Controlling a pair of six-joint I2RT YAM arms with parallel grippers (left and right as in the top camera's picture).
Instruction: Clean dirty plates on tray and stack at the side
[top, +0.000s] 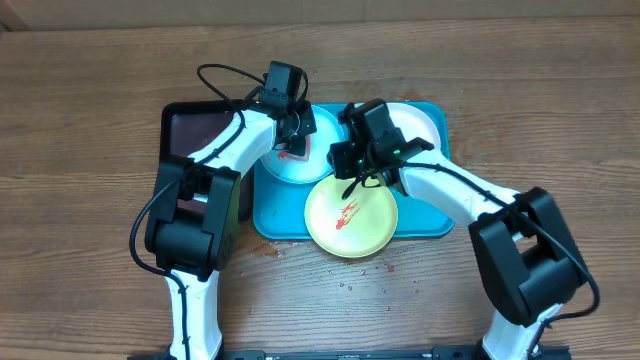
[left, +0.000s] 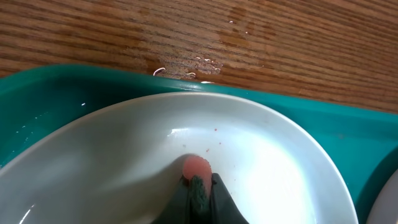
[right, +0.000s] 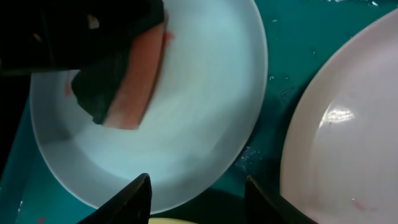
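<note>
The left end effector pinches a pink sponge against the light blue plate; the right end effector hangs spread over its edge.

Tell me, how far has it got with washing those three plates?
Nothing looks finished: all three plates sit on the turquoise tray, none stacked beside it. In hand: the left gripper presses a pink sponge onto the still sauce-marked light blue plate, while the right gripper hovers open at its rim. Still to do: the pale green plate with red sauce, the white plate, then stacking.
</note>
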